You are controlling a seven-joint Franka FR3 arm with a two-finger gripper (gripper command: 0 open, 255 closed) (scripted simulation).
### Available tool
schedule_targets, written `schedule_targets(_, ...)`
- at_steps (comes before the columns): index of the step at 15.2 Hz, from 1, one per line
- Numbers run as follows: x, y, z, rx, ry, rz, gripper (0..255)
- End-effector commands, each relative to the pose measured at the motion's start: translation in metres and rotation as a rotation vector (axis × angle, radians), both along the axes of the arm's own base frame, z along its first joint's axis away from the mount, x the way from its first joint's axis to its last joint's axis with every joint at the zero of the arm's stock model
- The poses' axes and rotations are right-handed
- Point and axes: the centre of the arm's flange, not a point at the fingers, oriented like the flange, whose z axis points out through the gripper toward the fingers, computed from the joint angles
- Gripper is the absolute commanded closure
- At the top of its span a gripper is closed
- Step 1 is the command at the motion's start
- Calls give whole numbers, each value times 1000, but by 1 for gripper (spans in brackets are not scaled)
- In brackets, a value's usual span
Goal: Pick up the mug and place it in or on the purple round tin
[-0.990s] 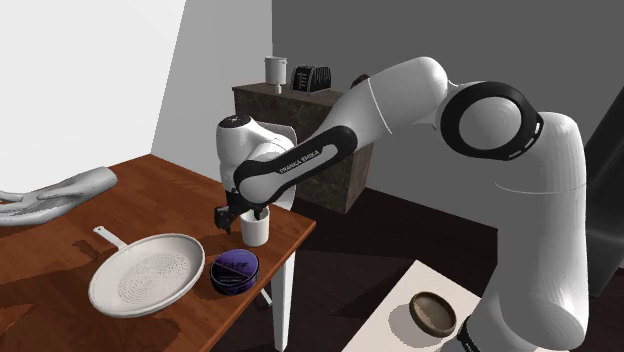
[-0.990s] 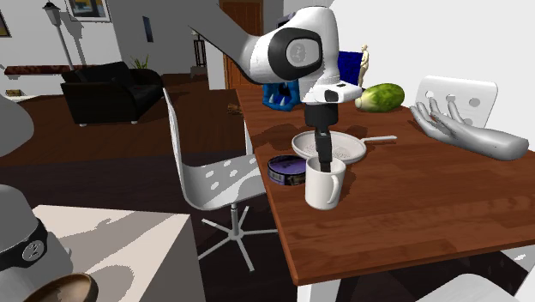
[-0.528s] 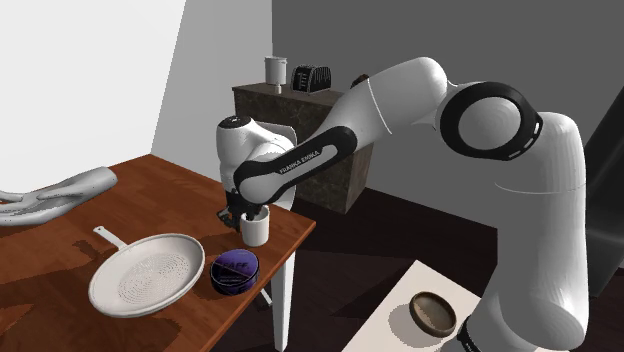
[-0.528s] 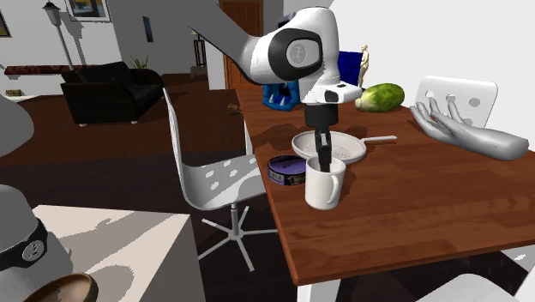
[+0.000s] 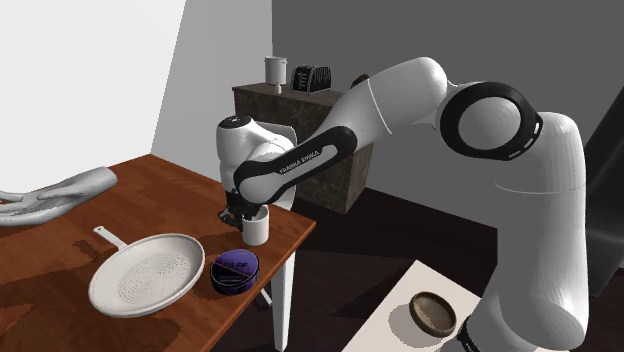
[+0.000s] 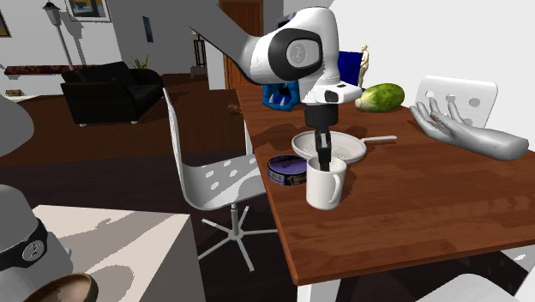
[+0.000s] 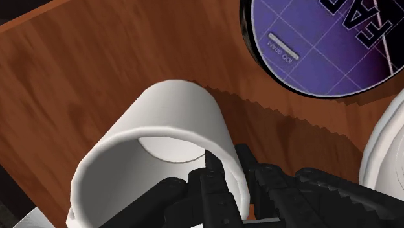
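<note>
The jaws clamp the wall of the white mug (image 6: 326, 187), which stands on the bench (image 6: 411, 214) at mid-frame in the second exterior view; the grasp looks made. The next move calls for a lift and a short carry to the purple tin (image 6: 287, 169) just to its left.

Wooden table (image 5: 160, 195) with white mug (image 5: 256, 229), purple tin (image 5: 234, 272), white pan (image 5: 147, 273), grey hand sculpture (image 5: 85, 182).

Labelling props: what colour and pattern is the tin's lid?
The tin is purple with pale grid lines, dark lettering; clearest in wrist view.
</note>
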Motion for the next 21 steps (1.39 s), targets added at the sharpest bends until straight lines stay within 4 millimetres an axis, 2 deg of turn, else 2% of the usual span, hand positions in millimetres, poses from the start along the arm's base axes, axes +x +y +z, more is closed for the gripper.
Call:
schedule_targets(1,0,0,5,0,0,0,255)
schedule_targets(21,0,0,111,0,0,0,255)
